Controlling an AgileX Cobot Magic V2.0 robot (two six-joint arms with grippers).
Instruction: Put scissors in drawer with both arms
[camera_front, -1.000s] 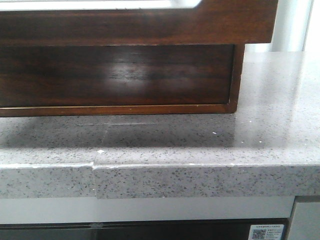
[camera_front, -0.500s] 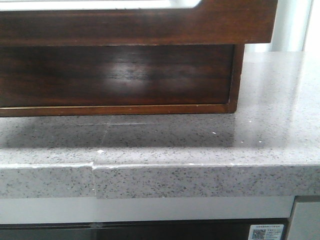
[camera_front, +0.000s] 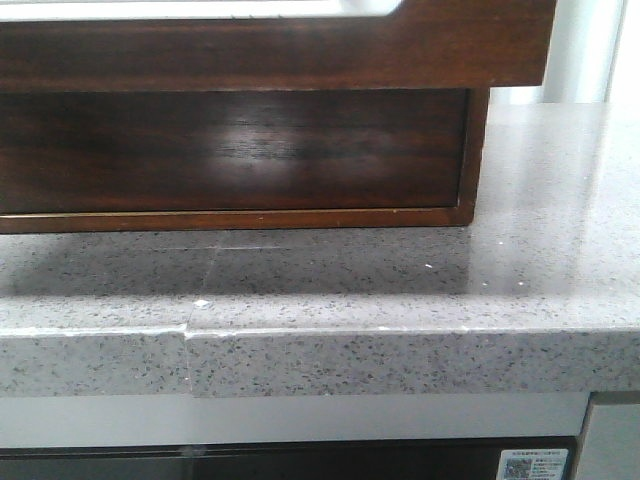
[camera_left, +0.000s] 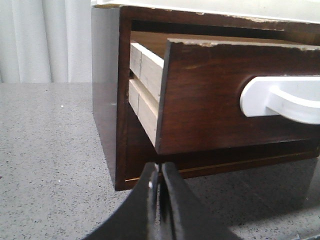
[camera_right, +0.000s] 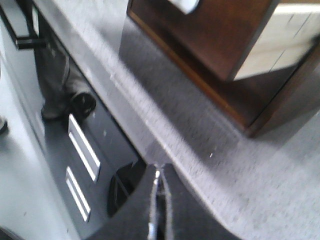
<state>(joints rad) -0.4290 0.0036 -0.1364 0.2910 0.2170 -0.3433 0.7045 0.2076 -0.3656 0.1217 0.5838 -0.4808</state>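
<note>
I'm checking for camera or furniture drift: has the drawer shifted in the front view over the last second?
No. The drawer front keeps its position against the countertop seam and box frame.

Front view sits low and close under the drawer (camera_front: 235, 150); both wrist views share its pulled-out front.

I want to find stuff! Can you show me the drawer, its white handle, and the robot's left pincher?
drawer (camera_left: 205, 95): left wrist view, on its dark front panel.
white handle (camera_left: 280, 97): left wrist view, on its curved middle part.
left gripper (camera_left: 160, 192): left wrist view, between the shut black fingertips.
</note>
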